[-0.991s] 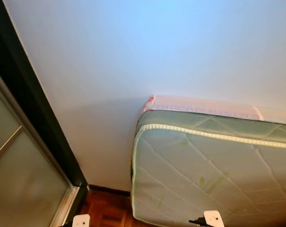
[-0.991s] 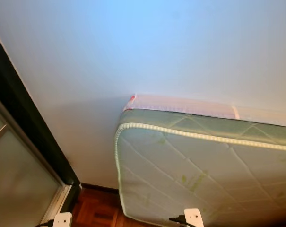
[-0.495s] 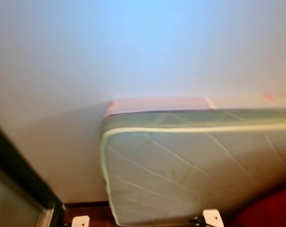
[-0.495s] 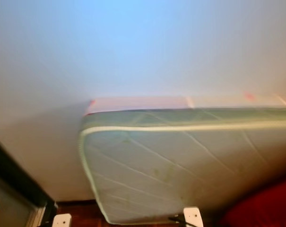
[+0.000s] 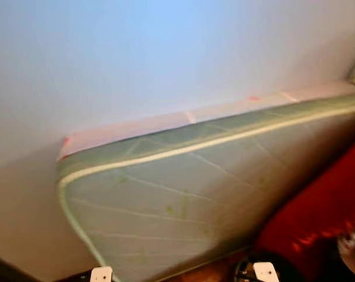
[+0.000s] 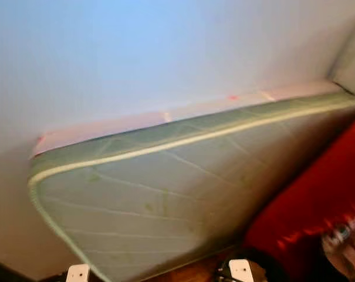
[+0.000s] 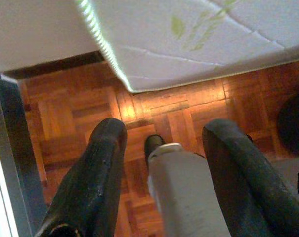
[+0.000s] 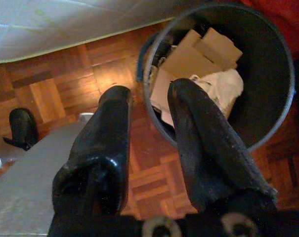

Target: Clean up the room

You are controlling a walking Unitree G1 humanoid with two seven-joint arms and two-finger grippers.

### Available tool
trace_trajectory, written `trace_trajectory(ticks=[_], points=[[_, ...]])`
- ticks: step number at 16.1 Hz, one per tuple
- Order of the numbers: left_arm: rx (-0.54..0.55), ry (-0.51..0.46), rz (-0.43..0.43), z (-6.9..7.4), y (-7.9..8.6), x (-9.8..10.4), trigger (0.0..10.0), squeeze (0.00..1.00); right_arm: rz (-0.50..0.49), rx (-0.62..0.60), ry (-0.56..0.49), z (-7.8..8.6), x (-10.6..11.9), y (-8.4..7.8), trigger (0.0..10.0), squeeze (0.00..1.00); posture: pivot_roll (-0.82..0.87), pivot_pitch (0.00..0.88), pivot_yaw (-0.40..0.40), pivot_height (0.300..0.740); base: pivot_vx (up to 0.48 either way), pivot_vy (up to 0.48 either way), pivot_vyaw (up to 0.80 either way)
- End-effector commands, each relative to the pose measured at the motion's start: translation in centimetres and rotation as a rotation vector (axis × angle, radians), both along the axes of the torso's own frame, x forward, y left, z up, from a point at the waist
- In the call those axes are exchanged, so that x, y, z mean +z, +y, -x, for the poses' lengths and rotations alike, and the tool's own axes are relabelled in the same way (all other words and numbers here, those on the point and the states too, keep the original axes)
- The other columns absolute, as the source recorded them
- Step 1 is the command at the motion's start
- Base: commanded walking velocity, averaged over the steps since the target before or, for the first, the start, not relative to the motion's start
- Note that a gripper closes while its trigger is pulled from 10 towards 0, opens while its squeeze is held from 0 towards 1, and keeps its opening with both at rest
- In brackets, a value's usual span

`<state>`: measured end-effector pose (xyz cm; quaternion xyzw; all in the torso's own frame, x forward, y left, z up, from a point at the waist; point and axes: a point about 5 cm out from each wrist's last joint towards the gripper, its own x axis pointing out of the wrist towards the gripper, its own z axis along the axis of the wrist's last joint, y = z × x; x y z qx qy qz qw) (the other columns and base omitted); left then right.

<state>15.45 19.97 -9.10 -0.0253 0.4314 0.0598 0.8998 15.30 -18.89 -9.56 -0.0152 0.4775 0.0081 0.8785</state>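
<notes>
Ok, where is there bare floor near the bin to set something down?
Bare wooden parquet floor lies between the pale green quilted mattress leaning on the wall and the round dark bin. More bare parquet shows beyond the left pincer, bordered by the mattress corner. The bin holds cardboard pieces and white crumpled paper, so it is crowded.

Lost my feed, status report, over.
Left gripper open, empty, above parquet floor. Right gripper open, empty, over bin of cardboard scraps. Mattress leaning on wall ahead.
</notes>
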Motion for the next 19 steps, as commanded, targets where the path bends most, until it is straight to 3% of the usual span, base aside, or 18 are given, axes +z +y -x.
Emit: trace_trajectory(ticks=[1, 7, 19], points=[[-0.108, -0.044, -0.134, -4.4, 2.02, 2.23, 10.0, 0.0, -0.187, -0.152, -0.099, -5.89, 2.47, 1.65, 10.0, 0.0, 0.12, 0.0, -0.073, 0.74, 0.0, 0.0, -0.75], [-0.147, -0.053, -0.138, -4.53, 1.89, 2.32, 10.0, 0.0, -0.186, -0.147, -0.096, -5.88, 2.47, 1.64, 10.0, 0.0, 0.12, 0.0, -0.072, 0.74, 0.0, -0.094, -0.75], [-0.127, -0.05, -0.124, -4.4, 1.85, 2.22, 10.0, 0.0, -0.186, -0.142, -0.095, -5.9, 2.48, 1.66, 10.0, 0.0, 0.12, 0.0, -0.07, 0.74, 0.0, -0.026, -0.75]])
